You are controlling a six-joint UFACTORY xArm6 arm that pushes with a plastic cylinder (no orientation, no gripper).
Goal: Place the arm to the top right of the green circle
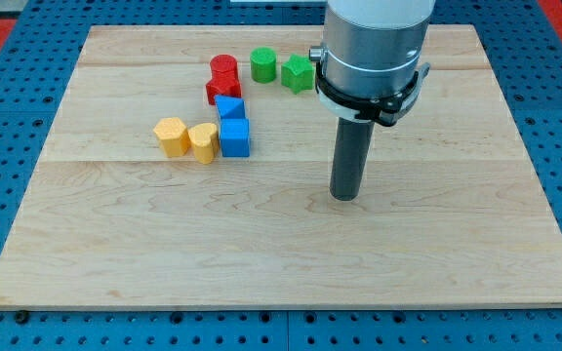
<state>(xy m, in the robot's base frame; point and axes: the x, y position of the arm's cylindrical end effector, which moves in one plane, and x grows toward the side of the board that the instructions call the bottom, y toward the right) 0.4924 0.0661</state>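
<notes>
The green circle (263,65) is a short cylinder near the view's top, left of centre. A second green block (299,74), angular in shape, sits just to its right. My tip (345,197) rests on the wooden board (437,244) near the middle, well below and to the right of the green circle, touching no block. A red cylinder (223,69) and a red angular block (221,91) lie left of the green circle.
A blue triangle-like block (229,106) sits above a blue cube (234,137). Two yellow blocks lie left of the cube: one hexagon-like (172,136), one heart-like (203,141). The arm's grey body (374,49) hangs over the board's top right.
</notes>
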